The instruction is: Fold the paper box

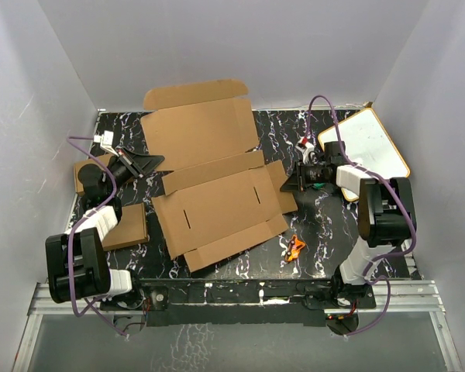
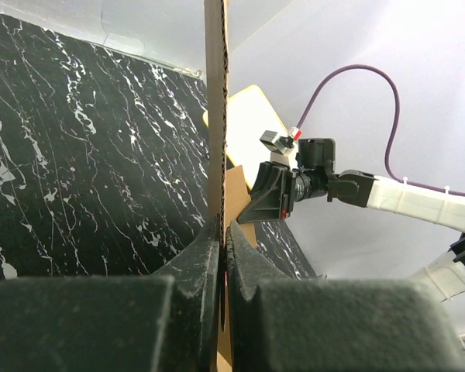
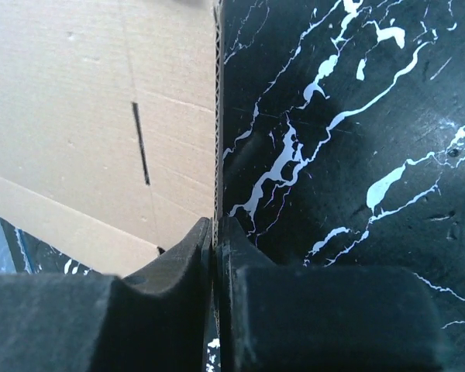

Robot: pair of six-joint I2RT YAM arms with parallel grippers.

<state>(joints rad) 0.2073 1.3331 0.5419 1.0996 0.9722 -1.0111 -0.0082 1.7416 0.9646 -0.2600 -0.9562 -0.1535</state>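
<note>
My left claw (image 1: 156, 163) and right claw (image 1: 289, 184) are each clamped tight on an edge of the paper box (image 1: 217, 194).
Nearest me, a small orange item (image 1: 295, 248) sits just off the box's near right corner. The box lies opened out on the surface (image 1: 294, 132), with the right claw pinching its right flap and the left claw pinching its left edge slightly farther back.

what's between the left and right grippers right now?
Only the paper box: in the top view the sheet spans from left gripper to right gripper, each shut on an opposite edge.
</note>
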